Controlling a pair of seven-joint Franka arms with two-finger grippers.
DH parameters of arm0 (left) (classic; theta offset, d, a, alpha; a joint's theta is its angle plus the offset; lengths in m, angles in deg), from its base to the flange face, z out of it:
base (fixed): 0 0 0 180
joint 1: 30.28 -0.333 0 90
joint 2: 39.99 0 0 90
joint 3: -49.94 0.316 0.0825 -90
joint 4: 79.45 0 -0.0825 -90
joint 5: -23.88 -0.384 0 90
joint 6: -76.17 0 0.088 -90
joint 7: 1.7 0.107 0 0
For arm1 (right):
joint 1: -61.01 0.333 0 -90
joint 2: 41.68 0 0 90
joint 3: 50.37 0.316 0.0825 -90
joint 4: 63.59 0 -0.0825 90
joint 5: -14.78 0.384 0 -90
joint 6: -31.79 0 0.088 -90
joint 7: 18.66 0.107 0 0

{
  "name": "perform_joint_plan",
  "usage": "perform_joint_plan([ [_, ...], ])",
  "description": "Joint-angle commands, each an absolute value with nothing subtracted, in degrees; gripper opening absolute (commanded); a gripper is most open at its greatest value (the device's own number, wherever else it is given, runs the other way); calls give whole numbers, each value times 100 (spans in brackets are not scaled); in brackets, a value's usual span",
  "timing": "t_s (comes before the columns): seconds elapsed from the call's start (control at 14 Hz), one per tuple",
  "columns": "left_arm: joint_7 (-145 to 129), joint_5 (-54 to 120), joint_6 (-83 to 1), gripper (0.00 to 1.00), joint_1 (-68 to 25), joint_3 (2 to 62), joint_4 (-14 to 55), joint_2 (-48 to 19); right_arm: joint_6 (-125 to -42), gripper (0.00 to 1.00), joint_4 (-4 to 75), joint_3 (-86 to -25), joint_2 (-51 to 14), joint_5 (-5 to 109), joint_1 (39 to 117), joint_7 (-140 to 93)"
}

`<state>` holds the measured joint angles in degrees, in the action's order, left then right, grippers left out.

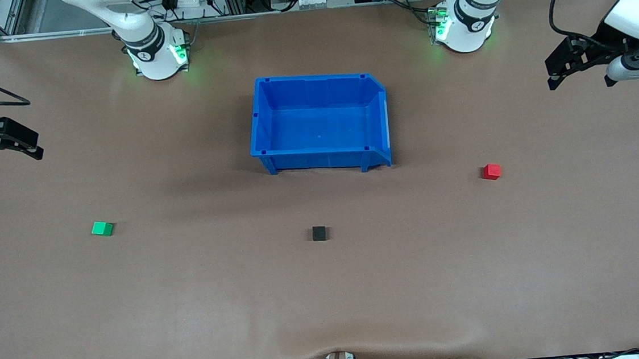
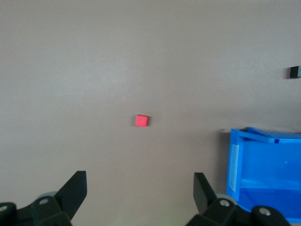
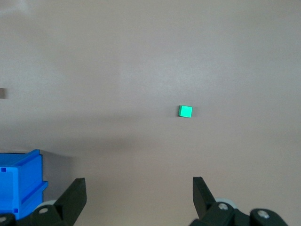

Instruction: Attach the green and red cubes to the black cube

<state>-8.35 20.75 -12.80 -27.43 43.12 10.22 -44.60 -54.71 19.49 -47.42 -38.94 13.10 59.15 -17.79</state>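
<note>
The left gripper [image 1: 579,70] is shown raised over the left arm's end of the table, jaws spread wide and holding nothing; the right gripper [image 1: 6,144] is shown likewise over the right arm's end. The red cube [image 1: 491,171] is seen on the table near the left gripper, the green cube [image 1: 102,228] near the right one. The black cube [image 1: 319,234] is placed between them, nearer the front camera than the blue bin [image 1: 268,112]. Each coloured cube is therefore judged best reached by its own arm. In both wrist views the black cube is cut off at the frame's edge.
</note>
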Motion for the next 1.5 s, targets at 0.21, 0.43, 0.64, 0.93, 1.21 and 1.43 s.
perform_joint_plan([
  [0.21, -785, 2169, -935, 100, -2729, 4326, 871, -4413, -5382, 100, 1797, -4721, -3817, 1293, 5873, -1805],
  [0.43, -724, 2186, -891, 100, -2738, 4318, 906, -4404, -5373, 100, 1797, -4721, -3817, 1284, 5864, -1805],
  [0.64, -749, 2195, -733, 100, -2738, 4318, 915, -4404, -5373, 100, 1797, -4721, -3791, 1284, 5864, -1805],
  [0.93, -820, 2177, -733, 100, -2676, 4300, 897, -4395, -5373, 100, 1797, -4738, -3791, 1258, 5864, -1796],
  [1.21, -759, 2186, -733, 100, -2738, 4309, 871, -4404, -5382, 100, 1797, -4756, -3782, 1231, 5855, -1796],
  [1.43, -820, 2142, -741, 100, -2720, 4317, 695, -4369, -5390, 100, 1805, -4756, -3712, 1223, 5855, -1787],
])
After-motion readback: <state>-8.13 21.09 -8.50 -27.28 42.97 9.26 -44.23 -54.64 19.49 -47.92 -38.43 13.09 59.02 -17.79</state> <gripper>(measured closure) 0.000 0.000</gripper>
